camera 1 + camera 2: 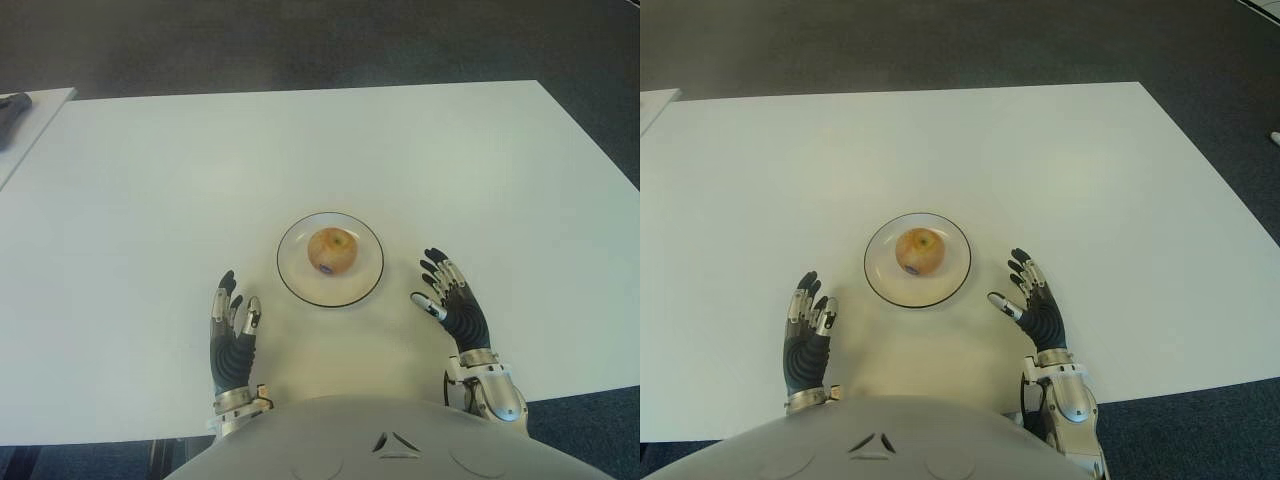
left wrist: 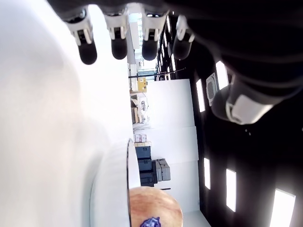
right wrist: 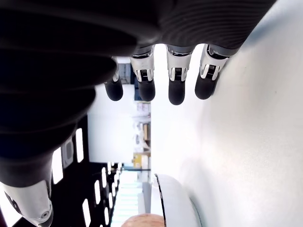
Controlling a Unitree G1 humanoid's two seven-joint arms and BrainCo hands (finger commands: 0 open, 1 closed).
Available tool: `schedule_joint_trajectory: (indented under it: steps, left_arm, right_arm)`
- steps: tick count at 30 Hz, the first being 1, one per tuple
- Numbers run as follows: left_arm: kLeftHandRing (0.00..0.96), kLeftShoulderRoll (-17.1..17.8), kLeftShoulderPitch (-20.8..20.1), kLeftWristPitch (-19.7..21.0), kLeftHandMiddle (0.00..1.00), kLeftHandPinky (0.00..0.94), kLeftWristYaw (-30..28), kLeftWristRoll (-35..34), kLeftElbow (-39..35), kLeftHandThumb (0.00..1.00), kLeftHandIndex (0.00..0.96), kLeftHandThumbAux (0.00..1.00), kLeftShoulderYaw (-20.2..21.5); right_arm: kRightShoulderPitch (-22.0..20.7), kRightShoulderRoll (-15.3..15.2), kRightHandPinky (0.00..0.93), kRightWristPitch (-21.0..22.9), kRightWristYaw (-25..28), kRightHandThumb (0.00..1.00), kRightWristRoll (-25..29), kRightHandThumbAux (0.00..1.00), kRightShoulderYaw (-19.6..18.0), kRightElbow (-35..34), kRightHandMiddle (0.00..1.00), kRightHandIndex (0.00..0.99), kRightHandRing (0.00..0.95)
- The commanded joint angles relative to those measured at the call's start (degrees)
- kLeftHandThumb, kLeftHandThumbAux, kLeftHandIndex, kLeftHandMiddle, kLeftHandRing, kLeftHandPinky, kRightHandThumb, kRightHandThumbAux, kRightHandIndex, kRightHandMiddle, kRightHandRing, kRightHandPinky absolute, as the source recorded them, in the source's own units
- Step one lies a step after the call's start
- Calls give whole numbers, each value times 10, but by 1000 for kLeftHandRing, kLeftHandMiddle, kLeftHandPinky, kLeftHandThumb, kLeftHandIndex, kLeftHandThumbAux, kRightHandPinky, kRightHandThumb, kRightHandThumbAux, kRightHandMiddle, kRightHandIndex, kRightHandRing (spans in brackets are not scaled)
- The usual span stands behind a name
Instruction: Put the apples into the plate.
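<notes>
One yellow-red apple (image 1: pixel 333 250) with a small purple sticker sits in the middle of a clear, dark-rimmed plate (image 1: pixel 298 283) on the white table (image 1: pixel 150 180). My left hand (image 1: pixel 232 325) is near the table's front edge, to the left of the plate, fingers straight and holding nothing. To the right of the plate is my right hand (image 1: pixel 445 290), open as well, thumb pointing toward the plate. Both wrist views show extended fingers (image 2: pixel 118 45) (image 3: pixel 176 85) with the plate and apple (image 2: pixel 154 208) beyond them.
A second white table (image 1: pixel 30 115) stands at the far left with a dark object (image 1: pixel 12 108) on it. Dark floor surrounds the table at the back and right.
</notes>
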Motion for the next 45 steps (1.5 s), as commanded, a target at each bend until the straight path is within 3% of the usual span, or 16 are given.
schedule_joint_trajectory:
  steps: [1, 20, 39, 45]
  left_arm:
    - [15, -14, -4, 5, 0, 150, 1, 4, 9, 147, 0, 429, 1]
    - [38, -9, -12, -10, 11, 102, 2, 8, 26, 121, 0, 461, 7]
    - [77, -10, -7, -8, 40, 151, -7, 0, 22, 175, 0, 516, 3]
    - [114, -13, -8, -13, 79, 176, -4, -10, 26, 213, 0, 566, 2]
  right_arm:
    - [1, -2, 93, 18, -1, 360, -2, 656, 1, -4, 83, 0, 81]
    - [-2, 0, 118, 20, -5, 405, -1, 658, 0, -5, 112, 6, 108]
    - [-4, 0, 115, 47, -7, 435, 0, 660, -1, -17, 149, 12, 135]
    - [-5, 3, 109, 56, -12, 479, 1, 701, -2, -21, 196, 20, 174]
